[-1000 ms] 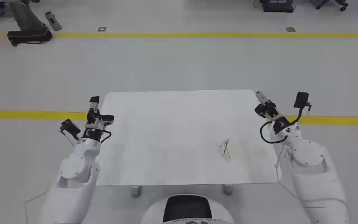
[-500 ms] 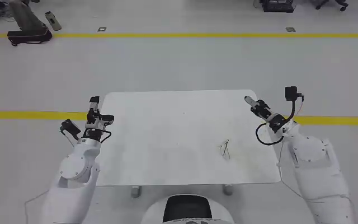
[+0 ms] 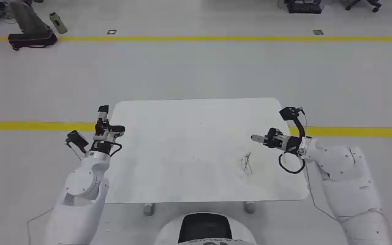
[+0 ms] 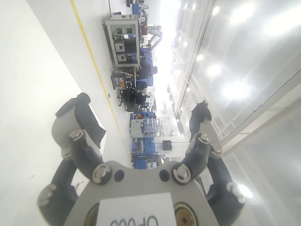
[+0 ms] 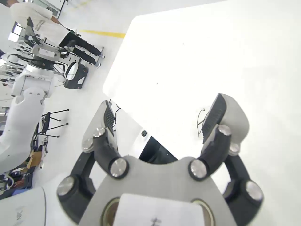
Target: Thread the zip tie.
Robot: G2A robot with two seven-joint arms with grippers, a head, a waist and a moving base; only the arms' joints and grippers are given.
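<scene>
Black-fingered left gripper (image 3: 103, 112): sat at the table's 9 o'clock edge, fingertips aimed toward 12 o'clock. It was partly over the top.
Left jaw state: spread wide in its wrist view (image 4: 141, 103), with nothing between the fingers (image 4: 77, 116).
Table (image 3: 184, 153): white rectangular top with rounded corners, long side running 9 to 3 o'clock. It also showed under the right wrist camera (image 5: 188, 48).
Zip tie (image 3: 246, 162): thin dark strip lying on the table, between 3 and 4 o'clock from the top's centre, well inside the edges. It was too thin to tell whether the tail was through the head. From the right wrist it showed as a fine dark line (image 5: 199, 121) on the surface, just beside one ribbed pad (image 5: 214, 114) in that view.
Right gripper (image 3: 254, 139): was over the table's 3 o'clock side. The arm came in across the 3 o'clock edge, fingertips pointing toward 9 o'clock. The zip tie lay near, at about 6 o'clock of the tips, and apart from them.
Right jaw state: wide apart in its wrist view (image 5: 163, 103), ribbed pads facing each other, nothing held.
Floor stripes: one yellow line (image 3: 214, 38) crossed at 12 o'clock, well beyond the table. A second (image 3: 37, 125) ran 9 to 3 o'clock, showing either side of the table.
</scene>
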